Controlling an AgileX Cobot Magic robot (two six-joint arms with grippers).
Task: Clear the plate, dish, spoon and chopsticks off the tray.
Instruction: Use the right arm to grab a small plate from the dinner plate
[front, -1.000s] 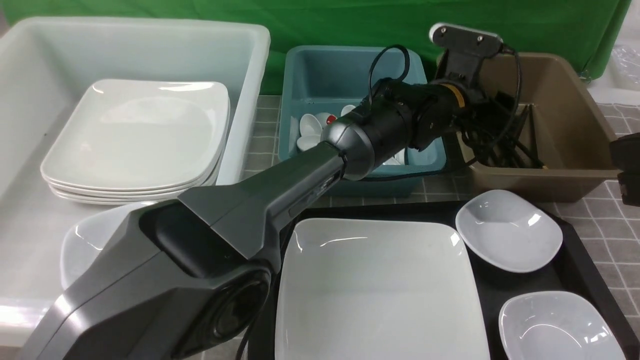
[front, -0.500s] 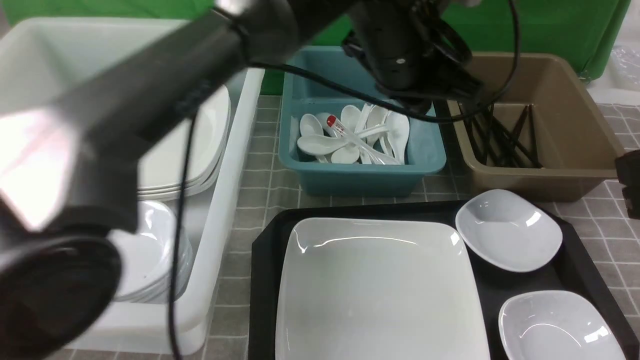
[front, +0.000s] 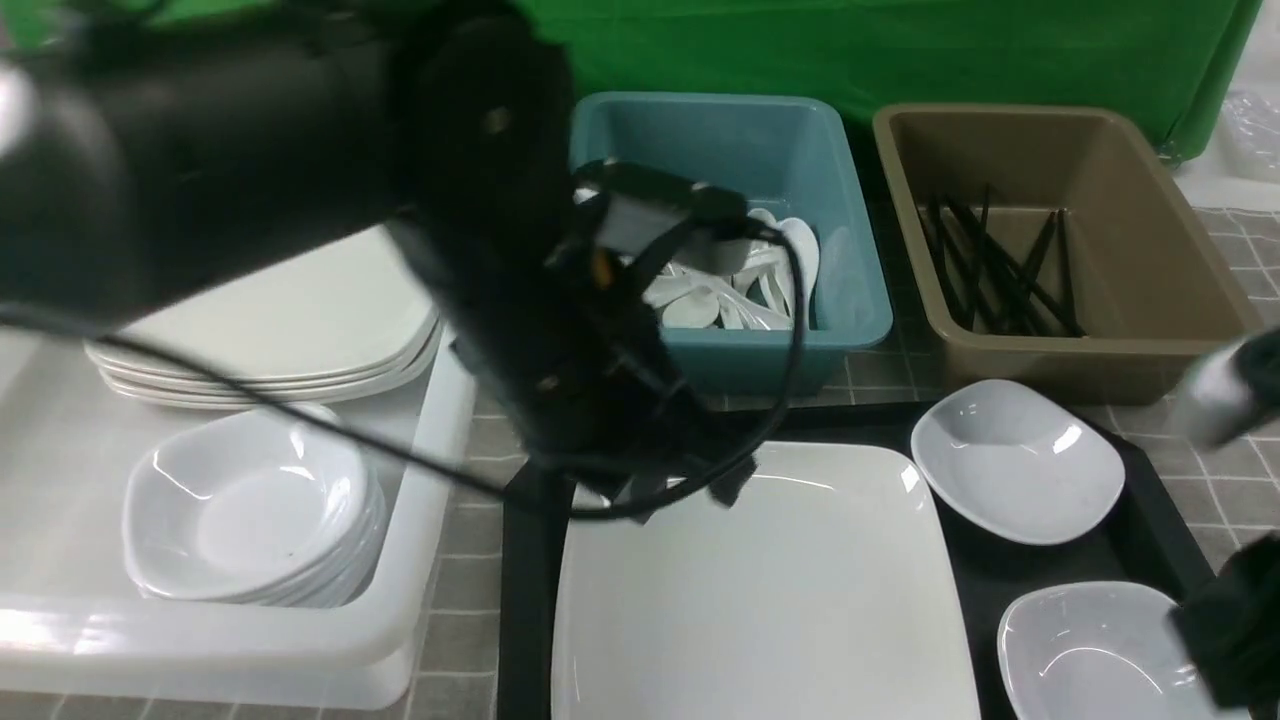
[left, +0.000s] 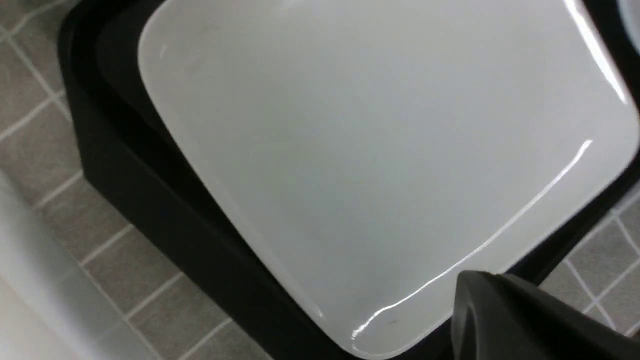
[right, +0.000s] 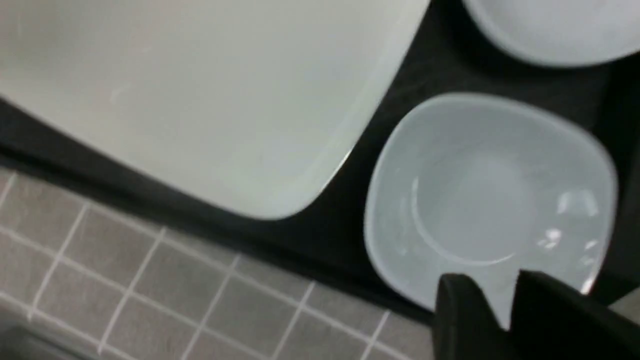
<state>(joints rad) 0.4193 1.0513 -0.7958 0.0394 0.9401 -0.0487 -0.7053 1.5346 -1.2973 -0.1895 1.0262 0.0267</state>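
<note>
The large white plate (front: 770, 590) lies on the black tray (front: 525, 590), and also shows in the left wrist view (left: 360, 150). Two small white dishes (front: 1015, 460) (front: 1090, 650) sit on the tray's right side. My left gripper (front: 685, 485), blurred, hangs over the plate's far left corner. Its fingers (left: 500, 310) show as one dark mass with no gap, holding nothing. My right gripper (right: 492, 285) is slightly open and empty over the near dish (right: 480, 200). Black chopsticks (front: 1000, 270) lie in the brown bin. The red-tipped spoon is hidden behind my left arm.
A teal bin (front: 850, 320) of white spoons and a brown bin (front: 1150, 250) stand behind the tray. A white bin (front: 420, 560) at the left holds stacked plates and small dishes. The table has a grey tiled cloth.
My left arm has swung back from the bins and come over the plate's far left corner. My right arm has come into view at the right, over the near dish.
</note>
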